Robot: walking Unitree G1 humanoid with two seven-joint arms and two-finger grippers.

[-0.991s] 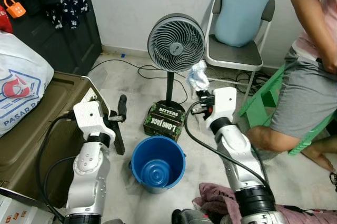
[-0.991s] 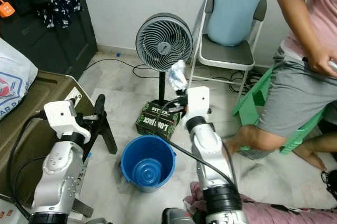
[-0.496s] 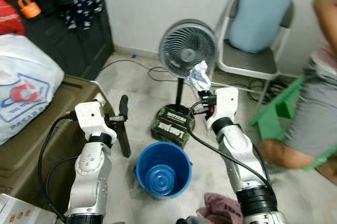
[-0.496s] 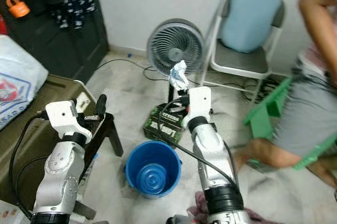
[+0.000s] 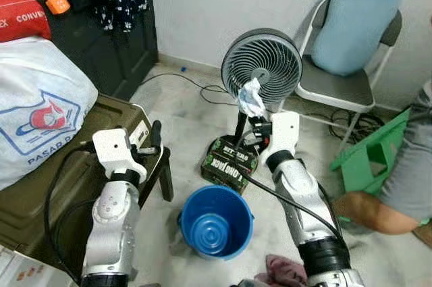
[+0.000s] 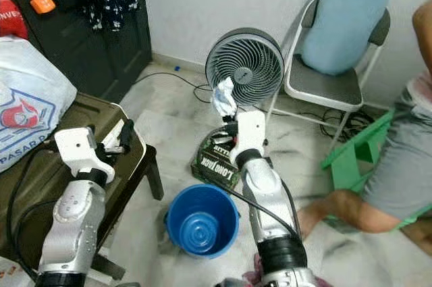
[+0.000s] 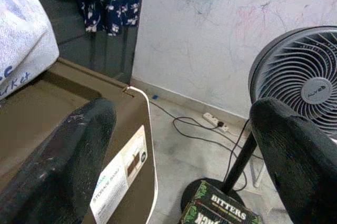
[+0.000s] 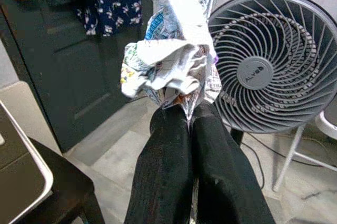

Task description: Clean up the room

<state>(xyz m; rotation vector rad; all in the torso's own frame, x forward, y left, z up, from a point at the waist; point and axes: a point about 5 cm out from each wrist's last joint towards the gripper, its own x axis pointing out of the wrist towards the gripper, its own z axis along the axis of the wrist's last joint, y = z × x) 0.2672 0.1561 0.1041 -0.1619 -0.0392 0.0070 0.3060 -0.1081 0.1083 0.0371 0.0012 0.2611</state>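
Observation:
A crumpled printed wrapper [image 5: 252,96] is pinched at its lower end by my right gripper [image 5: 256,122], which is raised in front of the fan; the right wrist view shows the two black fingers [image 8: 168,150] pressed together on the wrapper [image 8: 174,55]. A blue bucket [image 5: 216,223], nothing in it, stands on the floor below and between my arms, a little left of the right gripper. My left gripper [image 5: 156,137] is held up over the edge of the brown storage box; its fingers [image 7: 68,155] stand wide apart with nothing between them.
A standing fan [image 5: 262,69] rises behind a green Long Jack box [image 5: 226,159]. The brown storage box [image 5: 40,179] with a white bag [image 5: 40,111] is at left. A chair [image 5: 344,77], green stool [image 5: 374,159], a person's leg [image 5: 378,209] at right. Pink cloth [image 5: 283,270] near my feet.
The view has swung toward the left, so the person has slid to the right edge. My right gripper still holds the wrapper up; the left gripper stays open.

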